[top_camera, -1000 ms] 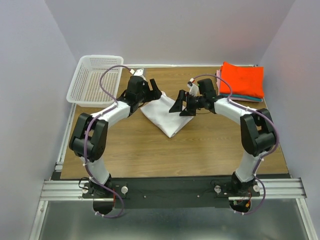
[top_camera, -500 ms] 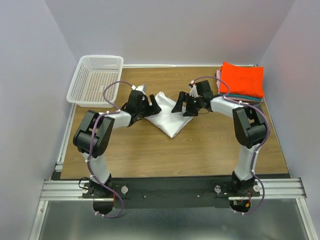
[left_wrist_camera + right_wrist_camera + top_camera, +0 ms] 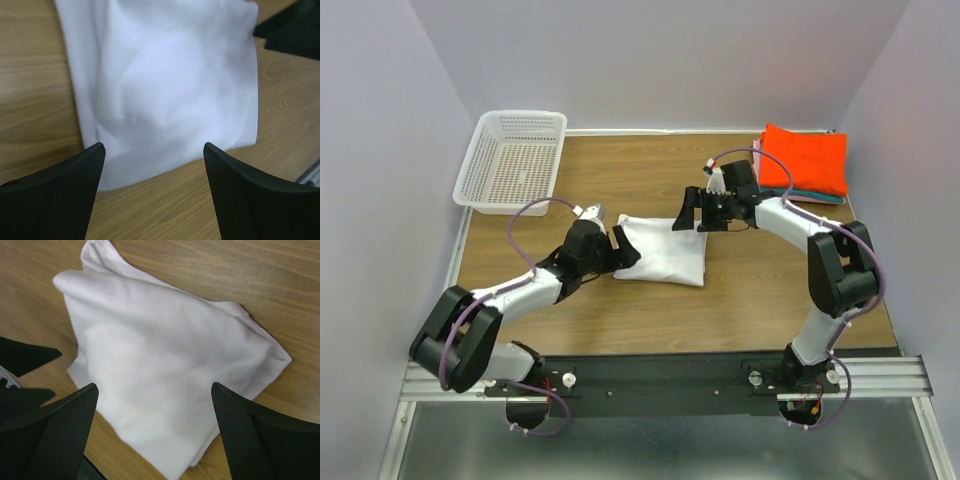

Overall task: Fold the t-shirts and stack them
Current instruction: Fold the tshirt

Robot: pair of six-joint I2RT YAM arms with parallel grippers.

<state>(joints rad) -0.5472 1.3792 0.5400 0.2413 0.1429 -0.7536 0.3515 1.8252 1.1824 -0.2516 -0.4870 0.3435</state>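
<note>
A folded white t-shirt lies in the middle of the table, also plain in the left wrist view and the right wrist view. My left gripper stands open at its left edge, low over the wood, nothing between the fingers. My right gripper hangs open just above the shirt's far right corner, holding nothing. A stack of folded t-shirts with a bright orange-red one on top, teal and pink edges below, sits at the back right.
A white mesh basket stands at the back left corner. Purple-grey walls close in on both sides. The metal rail with the arm bases runs along the near edge.
The white t-shirt went from a diamond lying point-down to a squarer bundle nearer the front. My left arm swung down and left; the right gripper sank slightly.
</note>
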